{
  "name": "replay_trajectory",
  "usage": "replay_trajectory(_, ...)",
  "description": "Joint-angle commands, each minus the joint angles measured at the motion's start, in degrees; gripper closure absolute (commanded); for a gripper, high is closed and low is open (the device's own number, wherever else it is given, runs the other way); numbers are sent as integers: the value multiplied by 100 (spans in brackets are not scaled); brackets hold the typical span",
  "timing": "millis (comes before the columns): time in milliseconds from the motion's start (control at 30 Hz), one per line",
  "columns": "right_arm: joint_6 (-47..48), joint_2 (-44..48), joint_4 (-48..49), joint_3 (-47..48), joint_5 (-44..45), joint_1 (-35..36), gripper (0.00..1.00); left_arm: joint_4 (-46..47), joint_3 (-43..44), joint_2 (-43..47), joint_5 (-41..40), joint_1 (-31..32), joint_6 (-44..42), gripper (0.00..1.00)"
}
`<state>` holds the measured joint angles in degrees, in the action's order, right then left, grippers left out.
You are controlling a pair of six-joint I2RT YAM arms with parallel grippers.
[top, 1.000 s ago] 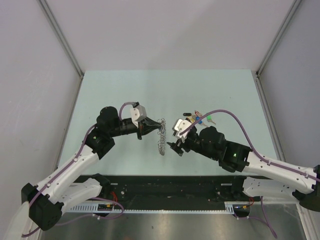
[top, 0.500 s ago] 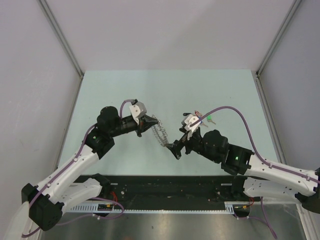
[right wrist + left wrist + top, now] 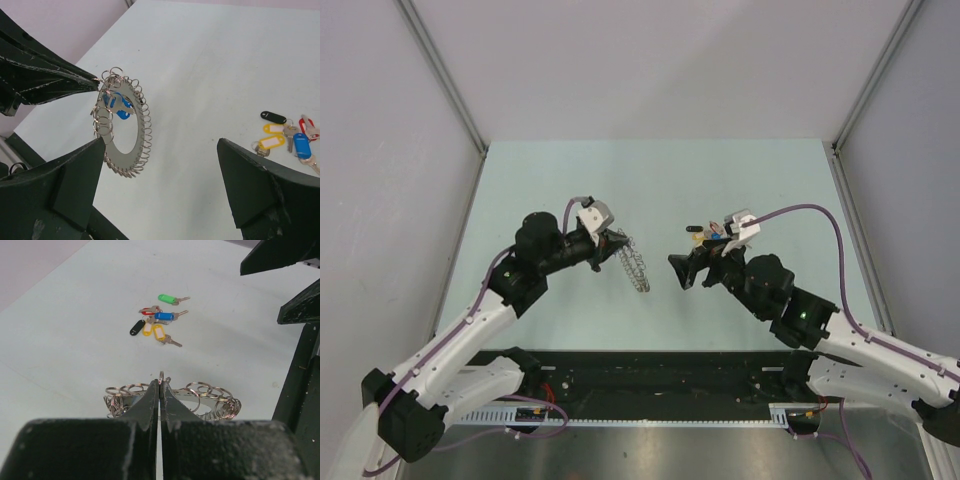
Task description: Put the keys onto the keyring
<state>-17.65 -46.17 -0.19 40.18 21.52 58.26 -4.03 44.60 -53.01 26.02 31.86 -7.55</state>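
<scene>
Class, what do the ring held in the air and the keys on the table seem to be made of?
The ring looks like metal: a dull grey band edged with thin, shiny wire loops. The keys seem to be two materials: pale silvery blades, probably metal, and bright glossy heads in green, blue, yellow, red and black, probably plastic.

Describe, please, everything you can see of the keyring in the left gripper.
The keyring is a flat grey metal ring with a wide hole, its rim strung with many small wire loops. It hangs upright, pinched at a top loop by the shut left gripper, apart from the loose keys. A blue-tagged key hangs on it, seen through the hole. Nothing else touches it; its bottom is clear of the table.
</scene>
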Motion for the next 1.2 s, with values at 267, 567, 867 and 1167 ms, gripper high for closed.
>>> replay_trajectory(267, 1044, -286, 440, 16, 177, -87, 1, -1345, 691, 317, -1037, -39, -168, 100)
replay_trajectory(567, 1264, -673, 195, 16, 28, 159, 3, -2549, 243, 898, -1793, -39, 122, 100)
replay_trajectory(867, 1211, -753, 36, -169, 344, 186, 3, -2384, 119, -365, -1775, 110, 658, 100)
replay_trajectory(1167, 1036, -472, -368, -432, 476, -34, 4, -1620, 760, -2730, -2084, 523, 1001, 99)
